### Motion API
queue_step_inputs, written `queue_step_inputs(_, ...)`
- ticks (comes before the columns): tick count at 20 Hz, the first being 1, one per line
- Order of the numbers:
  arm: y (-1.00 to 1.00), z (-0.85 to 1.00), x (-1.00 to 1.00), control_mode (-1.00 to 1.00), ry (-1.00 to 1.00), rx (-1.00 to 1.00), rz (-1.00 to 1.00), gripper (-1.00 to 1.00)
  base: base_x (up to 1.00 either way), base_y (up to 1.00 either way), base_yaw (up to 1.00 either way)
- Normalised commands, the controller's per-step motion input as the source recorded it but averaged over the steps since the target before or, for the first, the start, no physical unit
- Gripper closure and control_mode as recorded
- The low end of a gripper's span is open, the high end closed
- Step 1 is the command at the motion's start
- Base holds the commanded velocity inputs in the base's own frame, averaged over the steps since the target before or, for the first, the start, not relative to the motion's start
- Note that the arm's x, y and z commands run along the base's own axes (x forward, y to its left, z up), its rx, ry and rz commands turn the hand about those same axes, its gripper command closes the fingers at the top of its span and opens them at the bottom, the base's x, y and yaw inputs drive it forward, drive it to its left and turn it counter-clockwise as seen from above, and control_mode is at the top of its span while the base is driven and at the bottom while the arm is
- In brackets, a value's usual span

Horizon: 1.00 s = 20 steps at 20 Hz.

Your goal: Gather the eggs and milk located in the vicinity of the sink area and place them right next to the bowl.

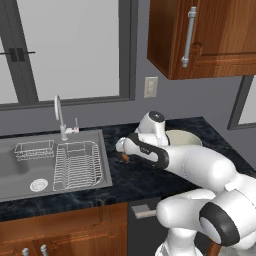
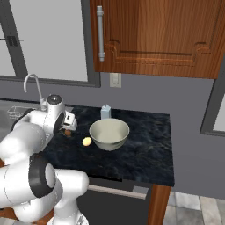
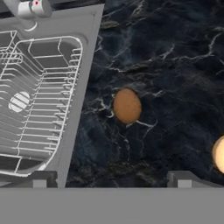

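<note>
Because the arm bent across the counter in the left base view, little of the brown egg (image 1: 124, 157) showed: a small brown spot on the dark marbled counter (image 1: 125, 182), just right of the sink (image 1: 30, 165) and under the wrist. The wire dish rack (image 1: 77, 165) lay in the basin, the faucet (image 1: 59, 116) behind it, and the bowl (image 1: 184, 138) was half hidden by the forearm.

In the right base view the gripper (image 2: 68, 126) hung low over the brown egg (image 2: 67, 132). The pale egg (image 2: 87, 141) already lay just beside the bowl (image 2: 109, 133), and the milk (image 2: 105, 112) stood upright just behind the bowl's rim.

In the hand view the brown egg (image 3: 127, 105) sat near centre, smooth, oval, matte tan, lying on its side between the sink edge (image 3: 81, 96) and open counter. The pale egg (image 3: 219, 153) clipped the right margin. The fingertips (image 3: 41, 179) stood spread wide, grasping nothing, with the egg above the gap.

Judgement: the egg is light, rigid but brittle, slick and prone to roll. Best taken across its short axis at the widest girth, closing gently.
</note>
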Motion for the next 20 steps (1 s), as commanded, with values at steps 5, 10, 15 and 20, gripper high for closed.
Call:
queue_step_inputs(5,0.00,-0.07,0.23,-1.00,0.00,0.00,-0.05,-1.00,0.00,0.00,0.00)
queue_step_inputs(10,0.00,-0.16,0.11,-1.00,0.00,-0.03,-0.07,-1.00,0.00,0.00,0.00)
queue_step_inputs(15,0.00,-0.21,0.20,-1.00,0.00,-0.03,-0.03,-1.00,0.00,0.00,0.00)
queue_step_inputs(20,0.00,-0.17,0.21,-1.00,0.00,-0.01,0.00,-1.00,0.00,0.00,0.00)
